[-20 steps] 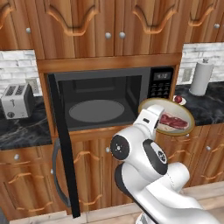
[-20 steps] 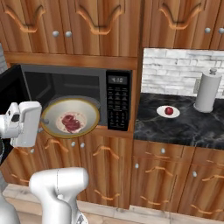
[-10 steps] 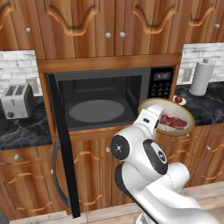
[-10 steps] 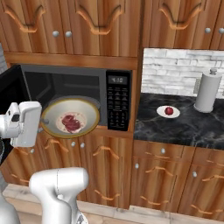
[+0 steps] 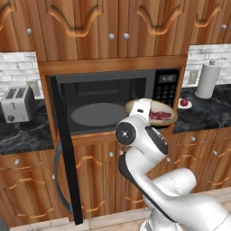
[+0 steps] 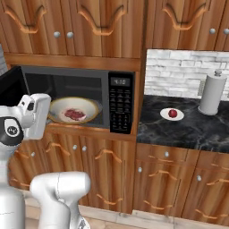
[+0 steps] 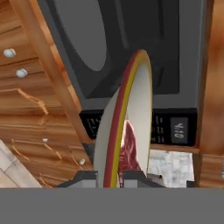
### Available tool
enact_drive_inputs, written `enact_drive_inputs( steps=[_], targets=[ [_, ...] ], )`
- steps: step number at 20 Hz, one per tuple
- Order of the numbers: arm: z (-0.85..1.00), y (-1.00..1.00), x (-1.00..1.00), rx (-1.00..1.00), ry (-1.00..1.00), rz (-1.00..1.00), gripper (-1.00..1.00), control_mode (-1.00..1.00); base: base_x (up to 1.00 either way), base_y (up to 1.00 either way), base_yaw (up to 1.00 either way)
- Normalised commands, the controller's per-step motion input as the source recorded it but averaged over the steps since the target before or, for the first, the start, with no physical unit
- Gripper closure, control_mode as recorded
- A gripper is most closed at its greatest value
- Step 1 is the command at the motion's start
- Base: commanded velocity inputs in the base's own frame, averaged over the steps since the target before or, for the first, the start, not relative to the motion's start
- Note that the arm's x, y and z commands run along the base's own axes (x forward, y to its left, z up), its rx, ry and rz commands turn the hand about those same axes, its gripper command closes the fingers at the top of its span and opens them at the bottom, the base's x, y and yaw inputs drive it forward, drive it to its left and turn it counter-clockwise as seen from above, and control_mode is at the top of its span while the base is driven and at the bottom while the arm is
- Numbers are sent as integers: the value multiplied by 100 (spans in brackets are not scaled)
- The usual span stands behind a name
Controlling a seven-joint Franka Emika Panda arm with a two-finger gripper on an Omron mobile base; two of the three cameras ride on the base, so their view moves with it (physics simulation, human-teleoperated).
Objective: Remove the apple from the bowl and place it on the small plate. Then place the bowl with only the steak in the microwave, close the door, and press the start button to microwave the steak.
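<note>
Tan-rimmed bowl [image 6: 73, 112]: carries only the steak [image 6: 74, 114], held level at the microwave [image 5: 108, 103] mouth, right of the grey turntable [image 5: 97, 114]
Gripper [image 7: 109, 177]: clamped on the bowl's near rim, fingers together on its edge
Key relation: turntable lies left of and beyond the bowl; the door [image 5: 66, 149] stands swung wide at the left, so the way in looks free
Apple [image 6: 172, 113]: on the small plate [image 6: 172, 114], right surface
Change: bowl has shifted from in front of the microwave forward to the opening
</note>
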Motion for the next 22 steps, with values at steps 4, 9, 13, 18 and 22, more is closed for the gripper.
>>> enact_drive_inputs(
  steps=[4, 9, 13, 18, 22],
  targets=[
    [-3, 54, 97, -7, 24, 8, 100, -100, 0, 0, 0],
    [-15, 21, 81, -1, 16, 2, 100, -100, 0, 0, 0],
    [-16, 5, 82, 0, 14, 2, 100, -100, 0, 0, 0],
    [-18, 7, 64, 0, 2, 5, 100, -100, 0, 0, 0],
    [-53, 27, 39, 0, 0, 6, 100, -100, 0, 0, 0]
  ],
)
